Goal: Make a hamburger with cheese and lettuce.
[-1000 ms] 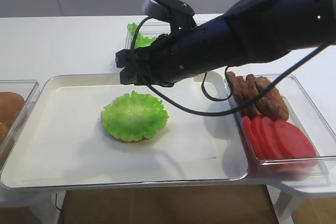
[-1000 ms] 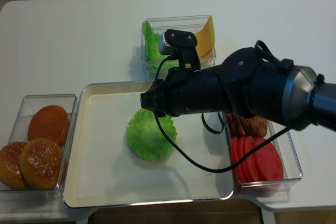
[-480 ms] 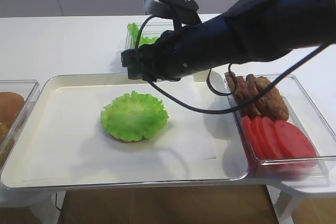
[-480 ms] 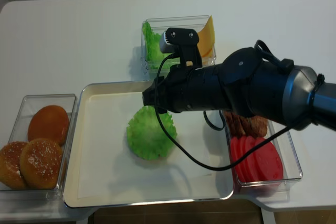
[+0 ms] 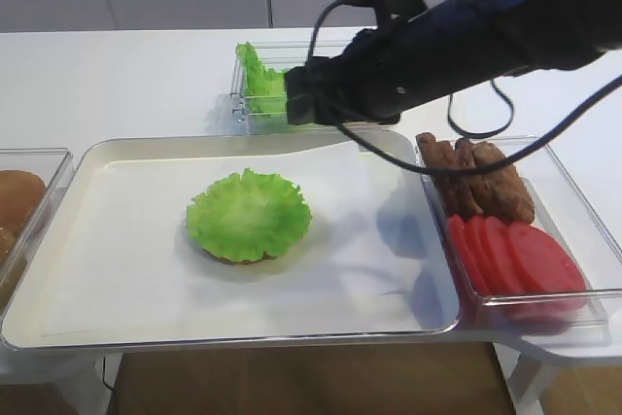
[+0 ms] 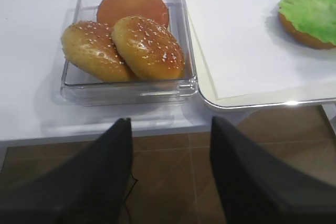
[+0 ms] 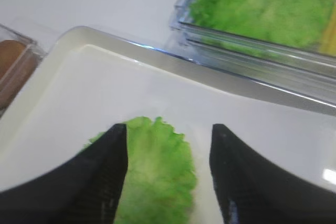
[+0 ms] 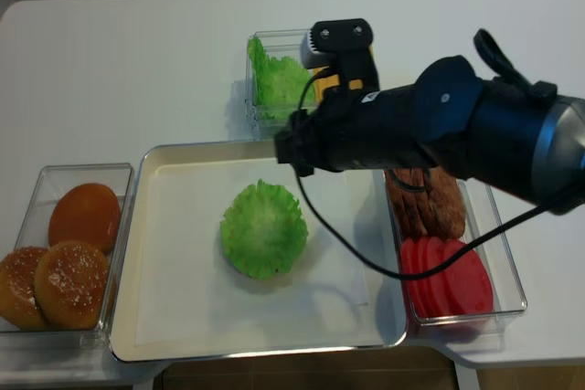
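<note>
A frilly green lettuce leaf (image 5: 249,214) lies on the bun half (image 5: 231,258) in the middle of the white tray (image 5: 97,157); only the bun's brown rim shows under it. They also show in the overhead view (image 8: 263,228) and the left wrist view (image 6: 310,6). My right gripper (image 5: 297,106) is open and empty, above the tray's far edge, between the leaf (image 7: 157,171) and the clear box of lettuce (image 7: 262,3). A yellow sliver of cheese (image 7: 331,43) shows at that box's right; the arm hides the rest. My left gripper (image 6: 170,121) is open and empty, off the table's front edge.
A clear box with whole brown buns (image 8: 69,253) stands left of the tray, also in the left wrist view (image 6: 126,35). A clear box right of the tray holds dark patties (image 5: 481,177) and tomato slices (image 5: 515,255). My right arm (image 8: 439,125) spans the tray's back right.
My right gripper has pulled back and to the right, from just above the leaf's far edge to the tray's far rim near the lettuce box. The leaf and bun have not moved.
</note>
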`<action>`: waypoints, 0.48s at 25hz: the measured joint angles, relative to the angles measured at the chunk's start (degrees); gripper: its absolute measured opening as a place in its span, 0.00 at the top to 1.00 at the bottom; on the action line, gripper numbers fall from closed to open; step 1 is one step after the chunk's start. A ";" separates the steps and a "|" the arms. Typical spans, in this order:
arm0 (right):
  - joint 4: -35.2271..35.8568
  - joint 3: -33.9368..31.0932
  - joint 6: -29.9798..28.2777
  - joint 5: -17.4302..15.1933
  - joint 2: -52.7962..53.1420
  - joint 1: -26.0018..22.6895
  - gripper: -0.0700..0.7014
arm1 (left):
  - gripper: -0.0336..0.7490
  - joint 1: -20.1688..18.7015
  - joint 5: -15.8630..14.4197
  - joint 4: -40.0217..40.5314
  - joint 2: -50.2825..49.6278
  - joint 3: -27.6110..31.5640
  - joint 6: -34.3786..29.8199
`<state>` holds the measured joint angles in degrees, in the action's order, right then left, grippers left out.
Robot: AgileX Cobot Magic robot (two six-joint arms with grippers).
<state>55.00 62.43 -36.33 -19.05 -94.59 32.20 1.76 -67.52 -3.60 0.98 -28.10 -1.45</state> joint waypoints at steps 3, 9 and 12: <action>-6.39 0.00 5.20 -4.08 1.16 -4.89 0.39 | 0.50 0.00 0.00 0.00 0.00 0.00 0.00; -24.37 0.00 18.45 -11.07 4.61 -14.28 0.38 | 0.50 0.00 0.00 0.00 0.00 0.00 0.00; -35.19 0.00 26.37 -14.17 6.21 -18.44 0.38 | 0.50 0.00 0.00 0.00 0.00 0.00 0.00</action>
<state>19.81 62.43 -9.96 -33.22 -88.37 13.76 1.76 -67.52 -3.60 0.98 -28.10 -1.45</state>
